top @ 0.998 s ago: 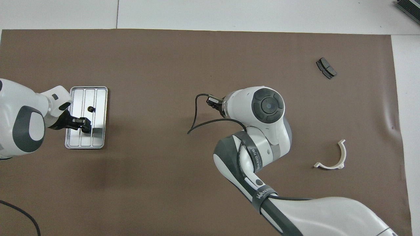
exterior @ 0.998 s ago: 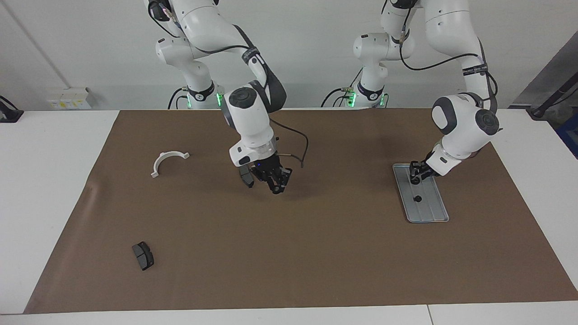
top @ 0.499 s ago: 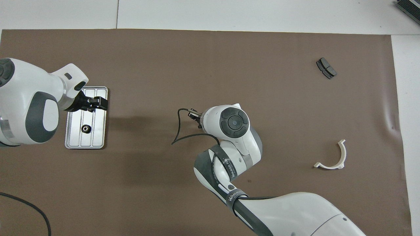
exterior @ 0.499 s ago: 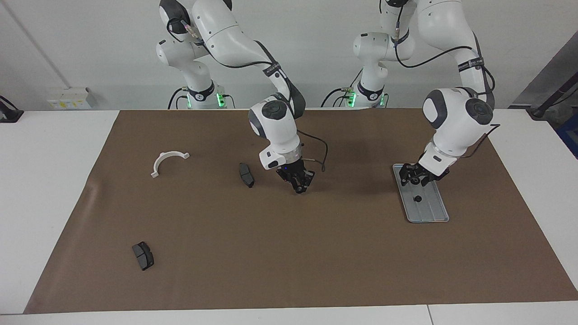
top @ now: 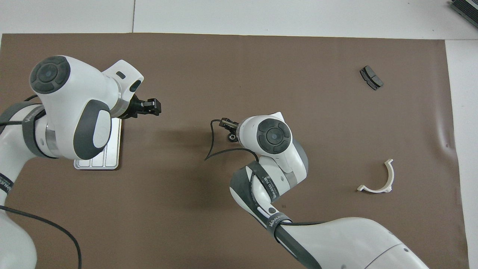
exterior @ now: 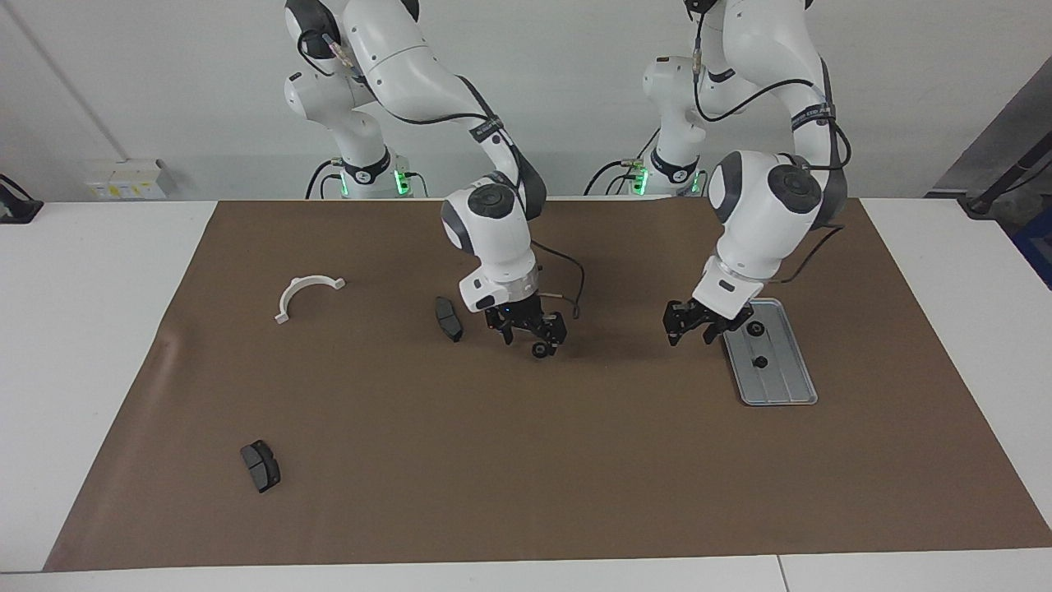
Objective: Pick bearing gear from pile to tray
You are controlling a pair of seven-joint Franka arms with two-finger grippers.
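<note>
Small black round gear (exterior: 540,351) under opened right gripper (exterior: 536,335) over bare mat centre. Left gripper (exterior: 689,327), spread, empty, beside tray (exterior: 791,386) holding two gears.

Right arm comes down from the top of the facing view to centre frame, wrist bent down, right gripper (exterior: 538,339) low with its fingers pointing down; in the overhead view its big wrist housing hides most of the hand at centre (top: 231,135). Left arm descends at that view's upper right, forearm vertical, left gripper (exterior: 689,327) raised, fingers (exterior: 672,330) apart; overhead it shows at upper left (top: 152,107).
</note>
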